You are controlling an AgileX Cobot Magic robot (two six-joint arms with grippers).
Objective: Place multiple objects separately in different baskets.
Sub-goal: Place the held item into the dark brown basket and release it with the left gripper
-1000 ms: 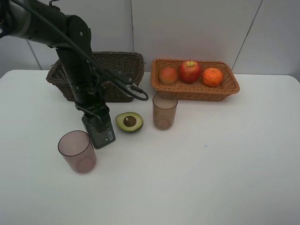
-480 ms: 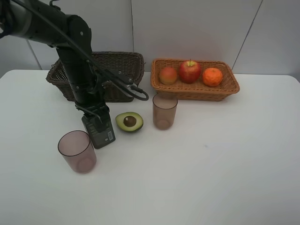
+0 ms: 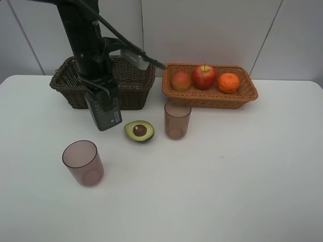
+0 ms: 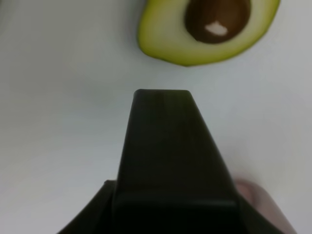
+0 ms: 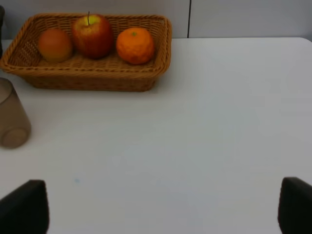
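Note:
My left gripper (image 3: 99,89) is shut on the dark grey box and holds it in the air, just in front of the dark brown basket (image 3: 132,80). In the left wrist view the box (image 4: 170,161) hangs beside the halved avocado (image 4: 207,29). The avocado (image 3: 139,130) lies cut side up on the table between two mauve cups (image 3: 83,162) (image 3: 177,119). The light basket (image 3: 247,94) holds a peach-coloured fruit (image 3: 180,80), a red apple (image 3: 204,76) and a tangerine (image 3: 229,82). My right gripper (image 5: 158,207) stands open above bare table.
The white table (image 3: 242,171) ends at a grey panelled wall behind both baskets. The right wrist view shows the light basket (image 5: 87,80) with its fruit and one cup (image 5: 12,122) beside it.
The left arm has risen and carried the box up off the table toward the dark basket. Avocado, cups and fruit have not moved.

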